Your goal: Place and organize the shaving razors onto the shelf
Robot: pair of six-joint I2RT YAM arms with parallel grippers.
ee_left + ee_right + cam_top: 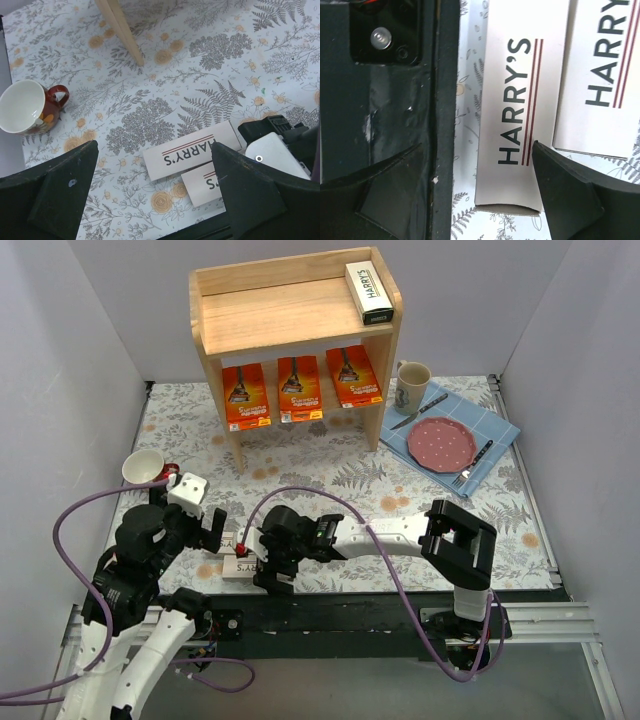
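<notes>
The right gripper [477,147], jaws wide, is hovering over the HARRY'S box [520,75] farthest from the shelf [280,310]: probably light, stiff, slick, best pinched across its width.

White HARRY'S box [520,100] between the jaws of the right gripper [477,146] is showing smooth matt card. Fingers [570,200] are reading as matt black plastic, faintly grainy. Outside one jaw, black mounting plate [395,125] is showing a dull, scuffed sheen. Beyond the left gripper [154,146] jaws, off to one side, mug [30,107] is glinting as glazed ceramic. Far past both jaws, shelf [290,310] is looking like bare matt wood.
</notes>
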